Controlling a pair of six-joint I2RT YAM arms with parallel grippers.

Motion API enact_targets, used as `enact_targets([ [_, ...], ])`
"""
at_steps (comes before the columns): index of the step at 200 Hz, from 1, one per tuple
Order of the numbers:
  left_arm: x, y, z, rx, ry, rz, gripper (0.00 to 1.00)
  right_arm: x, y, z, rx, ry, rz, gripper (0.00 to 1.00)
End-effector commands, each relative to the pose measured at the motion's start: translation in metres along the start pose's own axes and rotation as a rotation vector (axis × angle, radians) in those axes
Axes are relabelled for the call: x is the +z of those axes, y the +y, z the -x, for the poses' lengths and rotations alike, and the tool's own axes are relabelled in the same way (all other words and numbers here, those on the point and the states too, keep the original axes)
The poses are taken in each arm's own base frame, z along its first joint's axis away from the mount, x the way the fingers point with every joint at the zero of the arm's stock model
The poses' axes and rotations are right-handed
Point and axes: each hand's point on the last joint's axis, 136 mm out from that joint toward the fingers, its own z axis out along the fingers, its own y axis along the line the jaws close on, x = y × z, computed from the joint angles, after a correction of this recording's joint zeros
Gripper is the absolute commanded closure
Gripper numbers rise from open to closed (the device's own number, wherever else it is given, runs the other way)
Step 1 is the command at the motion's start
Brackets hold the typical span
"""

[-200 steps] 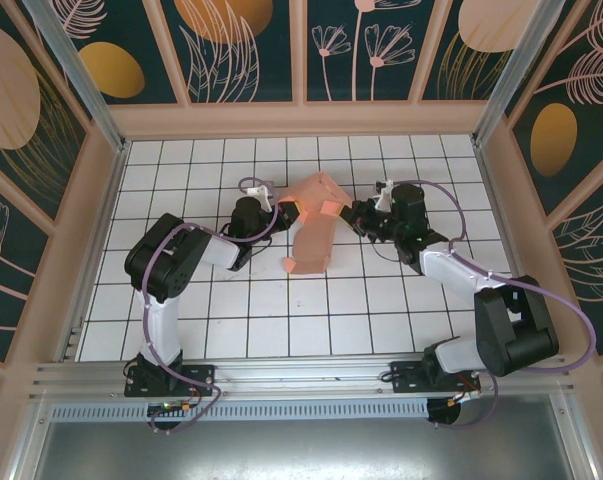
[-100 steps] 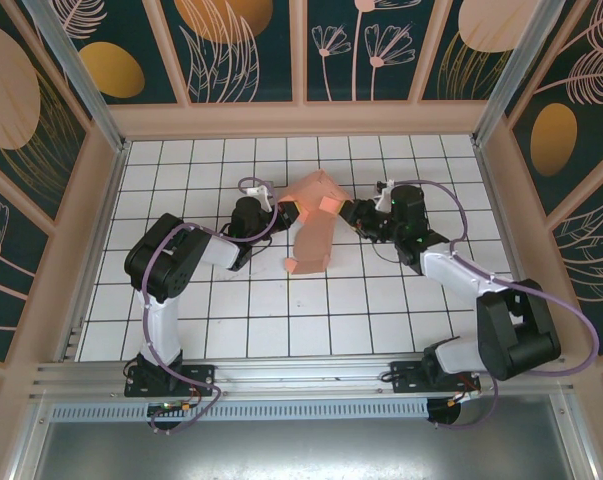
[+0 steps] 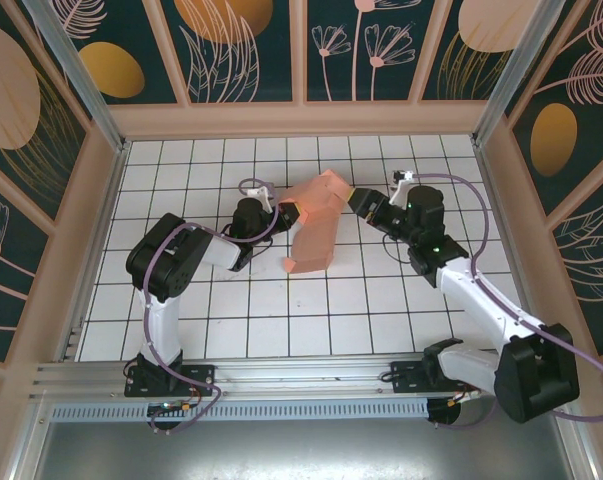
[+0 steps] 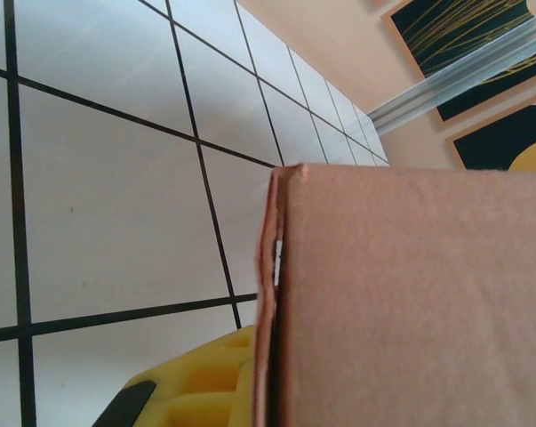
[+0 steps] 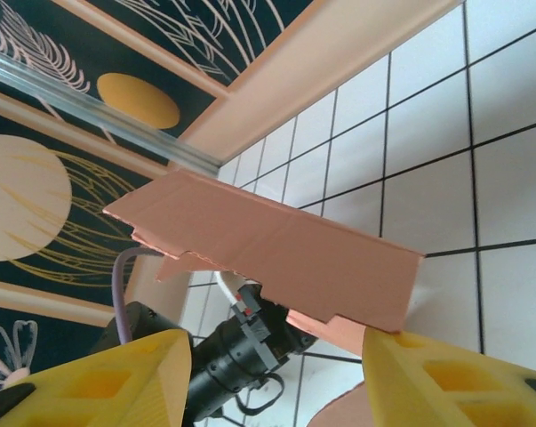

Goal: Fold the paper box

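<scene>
Top external: we see the paper box (image 3: 314, 225) mid tabletop (image 3: 281, 320), left end effector (image 3: 281, 212) pinching its left edge, right end effector (image 3: 355, 202) spread beside its right flap. Light, thin, easily creased; we'd grip flaps near creases.

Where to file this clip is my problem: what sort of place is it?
Probably a purpose-built robot test cell: a white gridded table boxed in by decorated wall panels, with the left arm and right arm bolted to a metal rail along its near edge.
</scene>
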Motion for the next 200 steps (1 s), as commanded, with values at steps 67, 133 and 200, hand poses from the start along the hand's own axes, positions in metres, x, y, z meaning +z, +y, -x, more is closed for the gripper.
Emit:
enact_targets([
  [67, 0.004, 0.018, 0.023, -0.004, -0.119, 0.103, 1.00, 0.035, 0.073, 0.018, -0.303, 0.005, -0.112, 0.47],
  [133, -0.008, 0.028, 0.035, 0.046, -0.172, 0.210, 1.00, 0.104, 0.067, -0.005, -0.358, 0.156, -0.294, 0.58],
  [200, -0.018, 0.030, 0.042, 0.086, -0.203, 0.247, 1.00, 0.125, 0.034, -0.008, -0.309, 0.177, -0.431, 0.62],
])
